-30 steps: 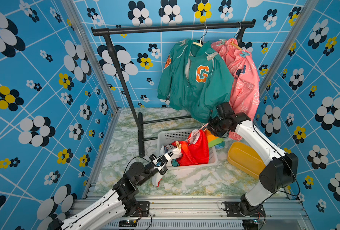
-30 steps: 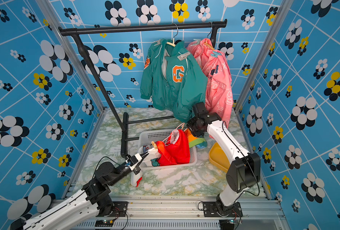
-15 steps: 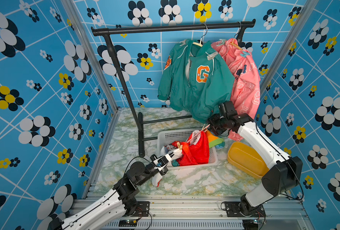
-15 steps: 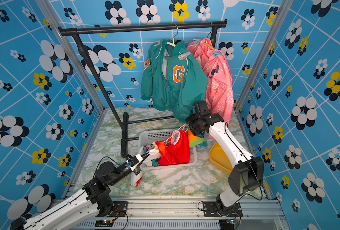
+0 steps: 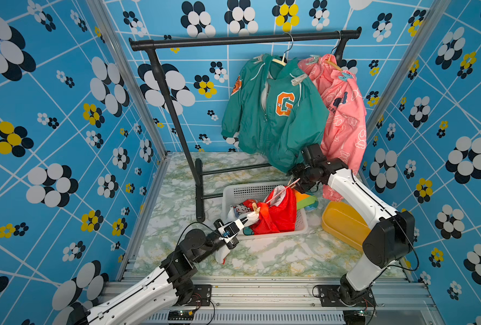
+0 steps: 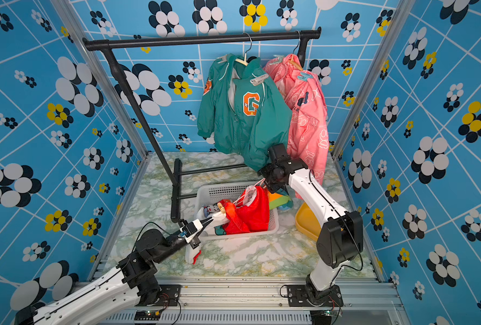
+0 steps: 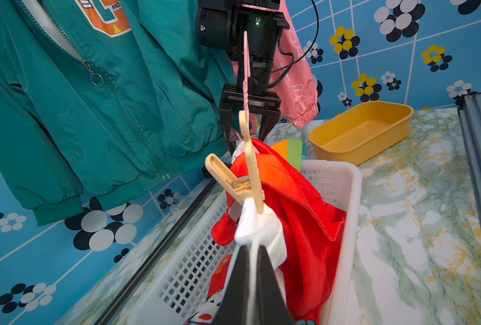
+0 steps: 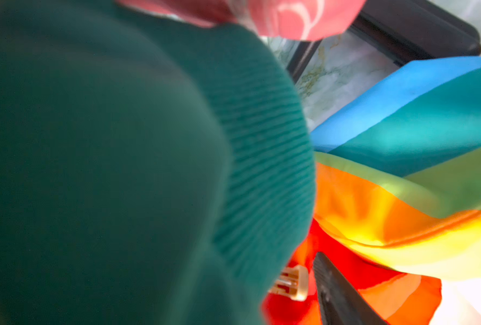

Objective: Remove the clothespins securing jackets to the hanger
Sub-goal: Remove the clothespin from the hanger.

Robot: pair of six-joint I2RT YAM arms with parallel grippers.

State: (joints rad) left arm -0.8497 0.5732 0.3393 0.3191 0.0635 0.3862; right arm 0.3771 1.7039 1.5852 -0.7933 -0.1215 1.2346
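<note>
Closing right gripper [image 7: 246,139]: jaws were tighter a second ago, now they're apart with nothing pinched that I can see. It hangs right over the far end of the red jacket, and the arm itself has barely shifted.
left gripper [image 7: 253,249]: no change, same spot at the near left of the basket, clamped together on the white sleeve [image 7: 259,228].
meaning: my guess is the right one is setting up for a fresh pinch; no pin looks freed yet.
rack [image 5: 233,40]: matte black metal tube, far side.
green jacket [image 5: 273,121]: smooth windbreaker shell with ribbed knit cuffs, hanging just left of the pink one on the rack.
pink jacket [image 5: 343,118]: thin slick fabric, hanging right beside the green one.
red jacket [image 7: 298,213]: shiny and crumpled, lying in the basket, near centre.
basket [image 7: 352,197]: white plastic with perforated walls.
yellow tub [image 7: 360,132]: hard glossy plastic with rounded corners, just right of the basket.
pink hanger [image 7: 245,62]: thin rod poking up from the red jacket toward the right gripper.
tan clothespin [image 7: 233,183]: plastic-looking with a wire spring, biting the white sleeve just past the left tips.
pale clothespin [image 8: 290,282]: see-through and blurry, beside the right finger.
whitish clothespin [image 5: 298,80]: on the green shoulder.
teal clothespin [image 5: 346,75]: on the pink shoulder.
</note>
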